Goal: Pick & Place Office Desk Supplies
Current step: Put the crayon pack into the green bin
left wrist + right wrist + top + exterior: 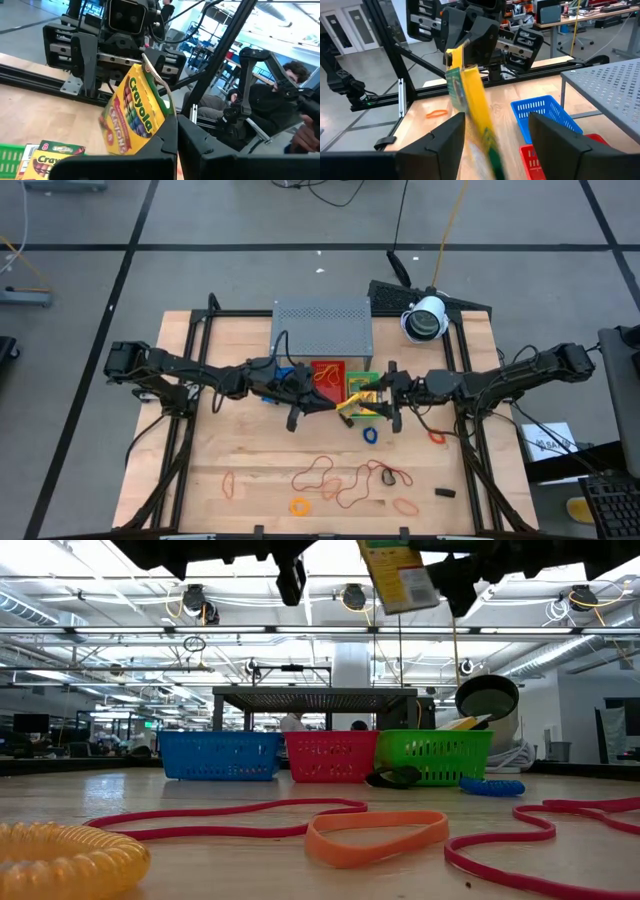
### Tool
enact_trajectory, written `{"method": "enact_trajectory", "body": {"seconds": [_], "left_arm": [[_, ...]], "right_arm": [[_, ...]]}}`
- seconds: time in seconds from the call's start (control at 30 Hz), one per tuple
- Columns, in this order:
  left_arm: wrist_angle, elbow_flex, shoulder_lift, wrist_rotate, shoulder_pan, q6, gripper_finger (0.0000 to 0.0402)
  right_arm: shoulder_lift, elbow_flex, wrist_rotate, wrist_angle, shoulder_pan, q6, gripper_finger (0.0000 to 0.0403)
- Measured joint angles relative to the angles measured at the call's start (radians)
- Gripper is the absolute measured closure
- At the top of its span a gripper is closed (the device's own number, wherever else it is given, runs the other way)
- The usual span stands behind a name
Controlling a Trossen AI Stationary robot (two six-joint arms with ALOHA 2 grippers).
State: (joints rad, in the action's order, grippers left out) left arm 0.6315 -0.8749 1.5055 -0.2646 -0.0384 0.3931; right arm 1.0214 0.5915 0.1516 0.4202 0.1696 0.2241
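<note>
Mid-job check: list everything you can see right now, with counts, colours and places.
Shelf: one, grey, table's back.
Trays: three, blue, red, green; row before shelf.
Crayon packets: three, yellow-green; one held aloft, two in green tray.
Bands: several, red and orange, front.
Blue ring: one, near green tray.
Orange ring: one, front.
Black piece: one, front right.
Round device: one, white, back right.
Person: one, dark top, beyond table.
Left gripper: shut on packet.
Right gripper: open, astride packet.
</note>
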Motion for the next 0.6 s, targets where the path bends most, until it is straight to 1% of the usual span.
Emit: {"method": "enact_trajectory", "body": {"seconds": [0.07, 0.17, 0.3, 0.37, 0.43, 0.47, 0.5, 0.6], "left_arm": [[0.0, 0.0, 0.0, 0.0, 0.007, 0.0, 0.0401], [0.001, 0.0, 0.0, 0.0, 0.023, 0.001, 0.0401], [0.001, 0.0, 0.0, 0.001, 0.038, 0.002, 0.0401], [0.001, 0.0, 0.0, 0.001, 0.04, 0.004, 0.0401], [0.002, 0.0, 0.0, 0.001, 0.04, 0.01, 0.0401], [0.002, 0.0, 0.0, 0.003, 0.04, 0.01, 0.0401], [0.001, 0.0, 0.0, 0.003, 0.04, 0.01, 0.0401], [0.001, 0.0, 0.0, 0.014, 0.041, 0.013, 0.04]], "right_arm": [[0.0, 0.0, -0.01, 0.0, 0.0, 0.0, 0.0203], [0.0, 0.0, -0.052, 0.004, 0.0, 0.0, 0.0217], [0.002, 0.0, -0.05, 0.008, 0.0, 0.022, 0.025], [0.008, 0.0, -0.042, 0.011, 0.0, 0.072, 0.0278], [0.013, 0.0, -0.023, 0.01, 0.0, 0.106, 0.0326], [0.013, 0.0, -0.024, 0.008, -0.002, 0.104, 0.0357], [0.013, 0.0, -0.025, 0.008, -0.005, 0.092, 0.0377], [0.013, 0.0, -0.003, 0.004, -0.006, 0.097, 0.0382]]}}
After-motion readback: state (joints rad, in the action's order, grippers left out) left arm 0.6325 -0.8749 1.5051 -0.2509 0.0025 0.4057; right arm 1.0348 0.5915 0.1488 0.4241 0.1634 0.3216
